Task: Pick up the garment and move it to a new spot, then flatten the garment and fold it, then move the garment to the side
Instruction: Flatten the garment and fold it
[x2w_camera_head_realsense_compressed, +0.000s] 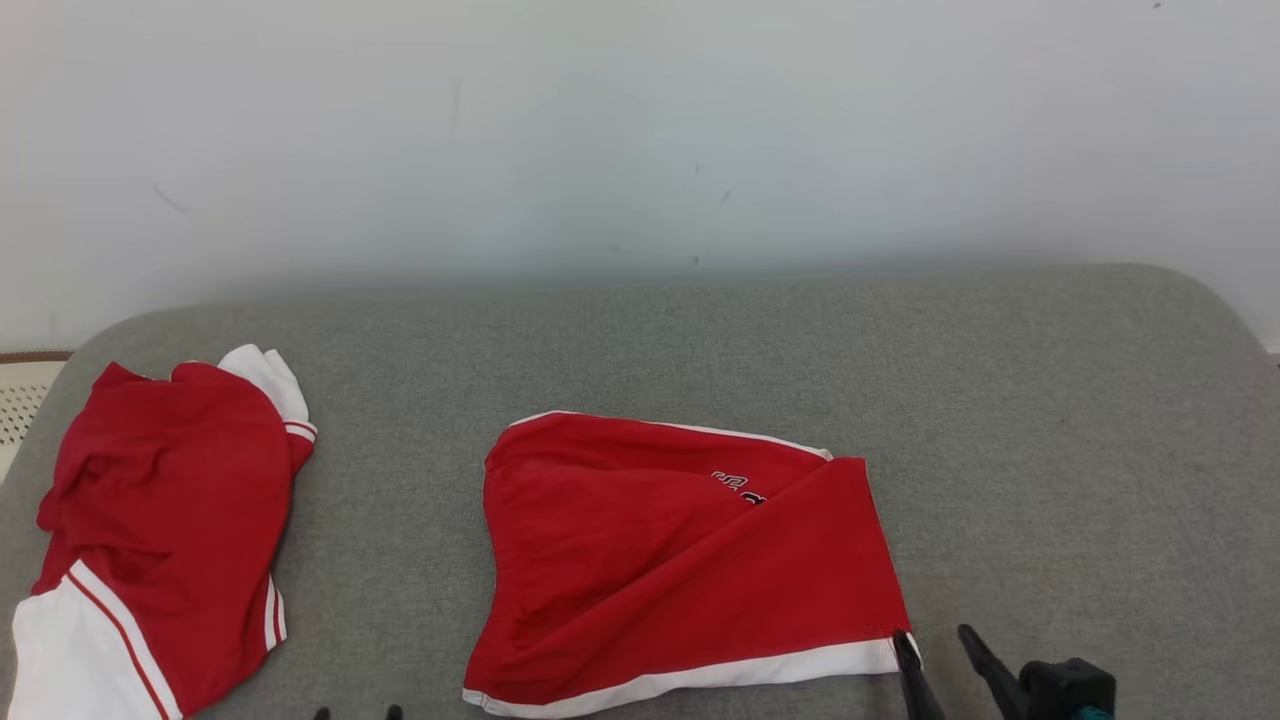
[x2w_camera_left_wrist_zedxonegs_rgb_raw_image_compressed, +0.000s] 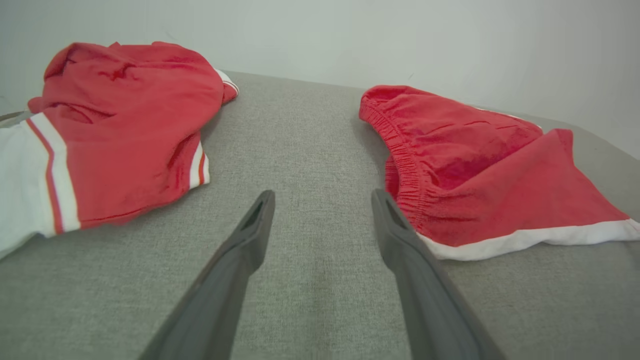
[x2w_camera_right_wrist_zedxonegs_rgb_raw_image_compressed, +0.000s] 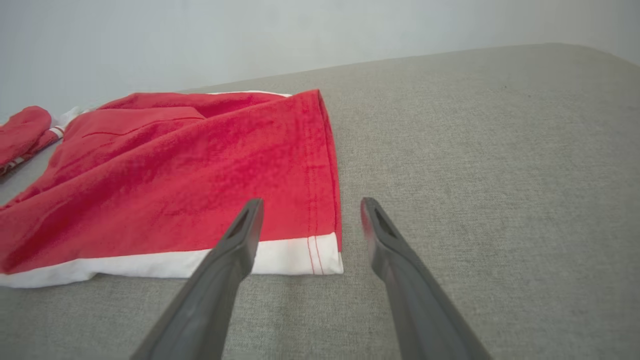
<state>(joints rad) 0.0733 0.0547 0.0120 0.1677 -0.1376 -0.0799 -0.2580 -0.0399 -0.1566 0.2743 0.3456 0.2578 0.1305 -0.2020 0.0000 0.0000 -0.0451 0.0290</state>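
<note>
Garment: red shorts with a white hem band, lying mid-way across the grey padded surface, one flap folded diagonally over the front. Its long axis runs left to right across my front, with the hem along the near edge. My right gripper sits at the near right corner, jaws spread and empty, the corner falling between the two fingers in the right wrist view. My left gripper, likewise spread and empty, hovers over bare surface between the elastic waistband end and a second red garment further left. I judge the right arm closer to a hold; the left must shift rightward.
</note>
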